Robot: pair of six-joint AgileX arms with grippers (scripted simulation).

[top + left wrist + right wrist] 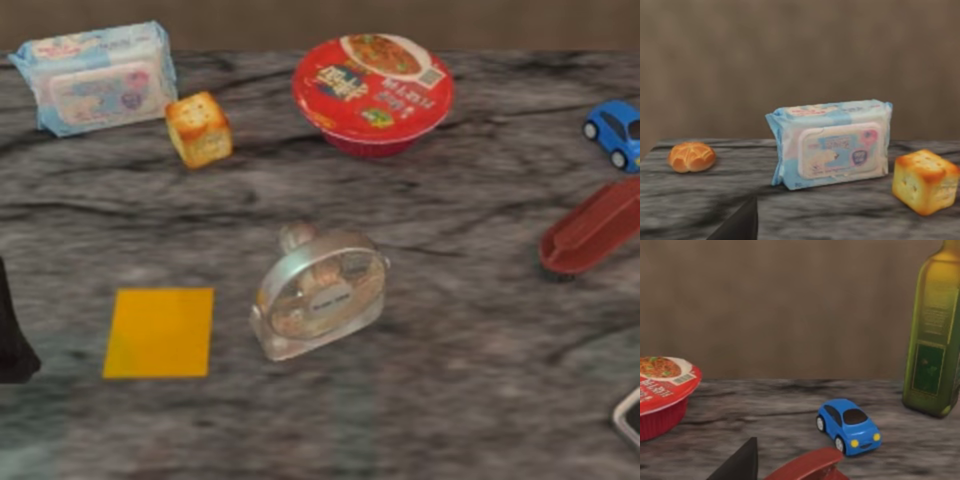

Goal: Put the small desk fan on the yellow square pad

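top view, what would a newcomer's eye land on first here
The red-lidded noodle bowl at the far middle of the table is the loudest thing, and the yellow square pad glows at the near left. The small desk fan lies in the middle, just right of the pad and apart from it; neither end effector is near it.

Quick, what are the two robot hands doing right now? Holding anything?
Left gripper: only a dark tip shows; cannot be told.
Right gripper: the same; cannot be told.
The small desk fan lies untouched.
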